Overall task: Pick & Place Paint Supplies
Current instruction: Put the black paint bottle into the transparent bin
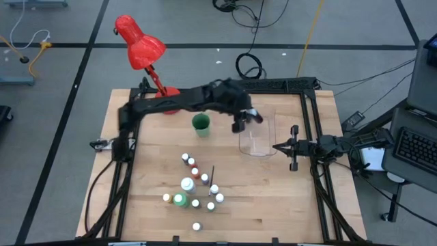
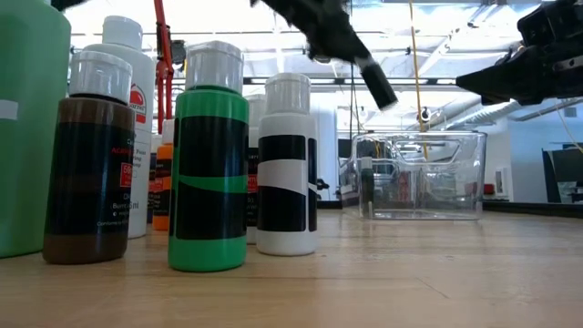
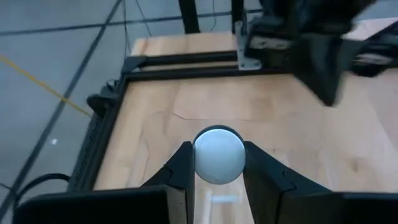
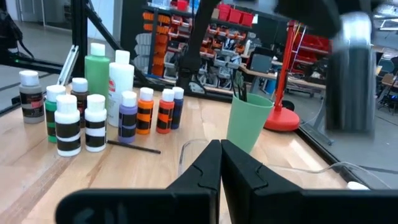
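The left gripper (image 1: 247, 119) holds a small white-capped bottle (image 3: 218, 154) pinched between its fingers (image 3: 180, 168), hanging above the clear tray (image 1: 257, 143), probably to drop it in. One bottle already stands in the tray. The other bottles (image 1: 194, 184) and a brush (image 1: 211, 174) cluster near the table's front. The right gripper (image 1: 280, 146), fingers shut and empty, waits just right of the tray.

The held bottle (image 3: 218, 154) shows its white cap and dark body; its paint colour stays hidden.
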